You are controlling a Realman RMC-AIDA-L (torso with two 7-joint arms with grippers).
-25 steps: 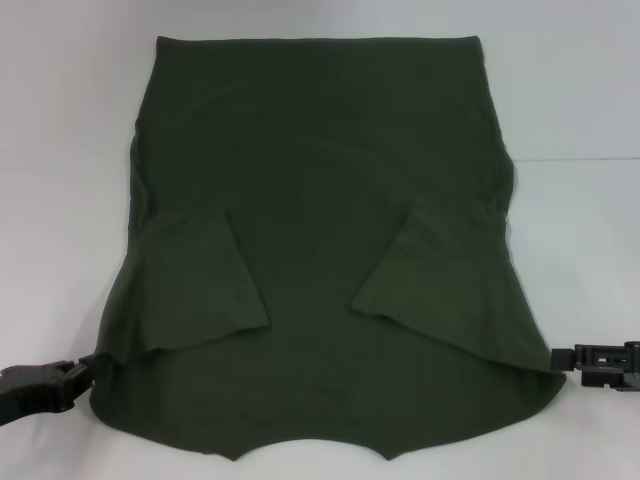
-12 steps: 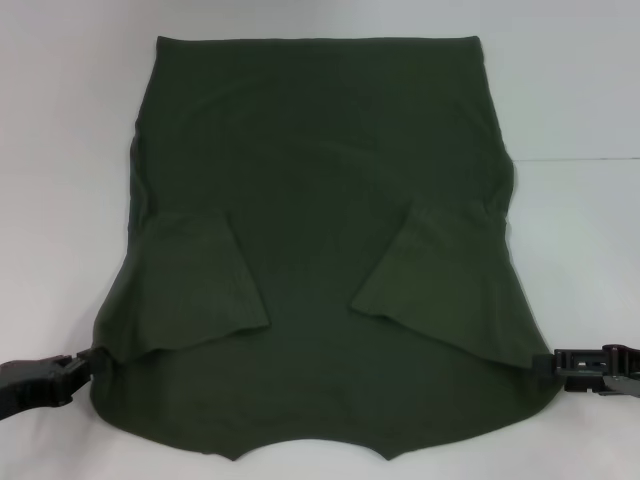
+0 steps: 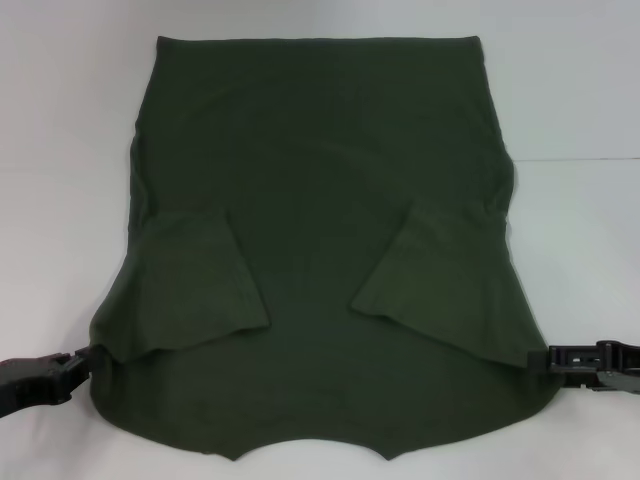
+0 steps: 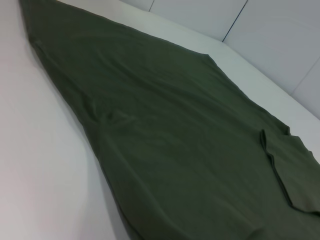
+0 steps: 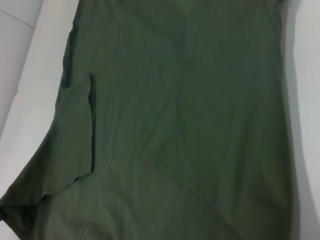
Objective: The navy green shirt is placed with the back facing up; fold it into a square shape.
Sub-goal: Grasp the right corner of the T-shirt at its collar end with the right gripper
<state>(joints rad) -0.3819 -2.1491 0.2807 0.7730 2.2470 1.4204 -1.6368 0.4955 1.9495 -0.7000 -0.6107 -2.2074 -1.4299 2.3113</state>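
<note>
Left gripper (image 3: pixel 72 366): we find it low at the near left shoulder corner of the shirt, tip touching the cloth edge. We cannot tell how far its claw is parted, or whether it has any fabric.
Left sleeve (image 3: pixel 195 285): we note it turned inward and lying flat on the back panel.
Navy green shirt (image 3: pixel 320 190): we log it spread flat on the white table (image 3: pixel 60 120), plain back up, collar notch nearest us, hem at the far side. No lettering shows.
Right sleeve (image 3: pixel 430 270): likewise folded in over the body, set at a slant.
Right gripper (image 3: pixel 545 362): at the near right shoulder corner, tip against the cloth edge. Its opening and hold we cannot tell either.
Done, in our judgement: both sleeves tucked, so the outline is already close to a long panel.
Left, in our judgement: the body is at full length. We expect the shoulder end must be carried over toward the hem, perhaps more than once, and the flared near corners evened, before a square results.
Stage: we rate it as early to middle.
</note>
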